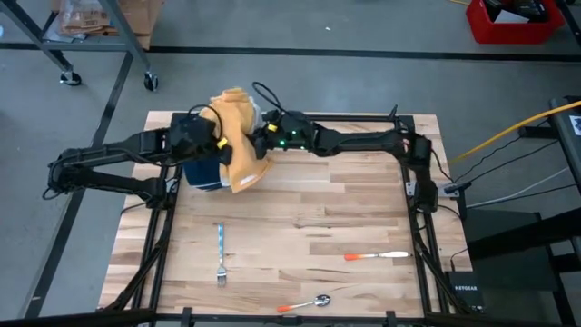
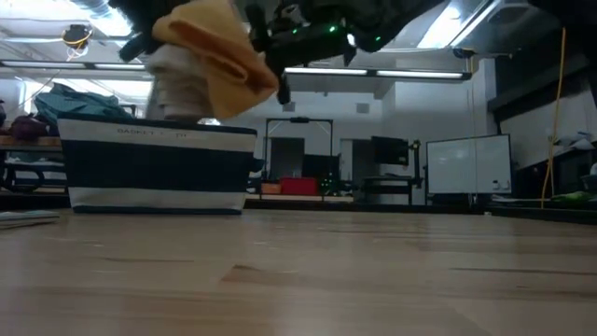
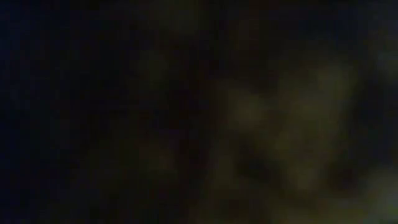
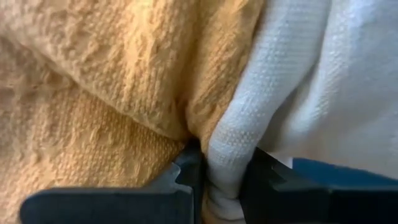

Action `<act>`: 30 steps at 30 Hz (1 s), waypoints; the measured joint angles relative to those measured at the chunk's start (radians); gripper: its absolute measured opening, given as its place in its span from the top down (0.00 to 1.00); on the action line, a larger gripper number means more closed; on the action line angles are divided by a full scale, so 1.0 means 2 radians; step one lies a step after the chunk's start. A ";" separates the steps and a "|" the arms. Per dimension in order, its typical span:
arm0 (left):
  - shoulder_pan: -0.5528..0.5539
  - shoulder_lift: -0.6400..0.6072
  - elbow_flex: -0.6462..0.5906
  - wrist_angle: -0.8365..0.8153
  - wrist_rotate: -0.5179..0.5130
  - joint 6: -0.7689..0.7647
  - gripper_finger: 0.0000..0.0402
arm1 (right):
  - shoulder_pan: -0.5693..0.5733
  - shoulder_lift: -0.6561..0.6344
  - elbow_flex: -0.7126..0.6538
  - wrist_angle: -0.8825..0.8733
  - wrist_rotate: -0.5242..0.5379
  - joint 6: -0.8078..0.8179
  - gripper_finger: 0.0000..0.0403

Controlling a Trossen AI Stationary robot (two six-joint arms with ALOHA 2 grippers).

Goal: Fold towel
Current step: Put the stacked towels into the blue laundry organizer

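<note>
Above the striped basket (image 1: pixel 201 173) at the table's (image 1: pixel 300 236) back, the right gripper (image 4: pixel 217 180) pinches white cloth (image 4: pixel 298 93) beside the orange towel (image 1: pixel 238 136), with the left gripper at its left side, while a fork (image 1: pixel 221 252) lies nearer.

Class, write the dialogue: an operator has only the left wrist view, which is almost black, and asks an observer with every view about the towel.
Operator: Where is the towel?
Observer: The yellow towel is raised above the striped basket.
Operator: What is the right arm gripping?
Observer: The right gripper is shut on a white cloth pressed against the towel.
Operator: And my arm?
Observer: The left gripper is at the towel, over the basket.
</note>
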 joint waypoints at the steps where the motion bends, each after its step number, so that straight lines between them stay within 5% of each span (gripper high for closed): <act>1: 0.000 0.000 0.000 -0.012 -0.001 -0.009 0.85 | -0.001 0.012 0.010 -0.001 -0.003 0.001 0.82; 12: 0.018 0.014 -0.008 -0.149 -0.024 -0.087 0.85 | -0.004 0.138 0.146 -0.053 -0.029 0.037 0.82; 21: 0.051 0.015 -0.087 -0.094 -0.029 -0.083 0.84 | -0.008 0.169 0.152 -0.064 -0.012 0.040 0.82; 30: 0.087 0.017 -0.104 -0.084 -0.035 -0.035 0.65 | -0.012 0.178 0.156 -0.058 -0.016 0.035 0.79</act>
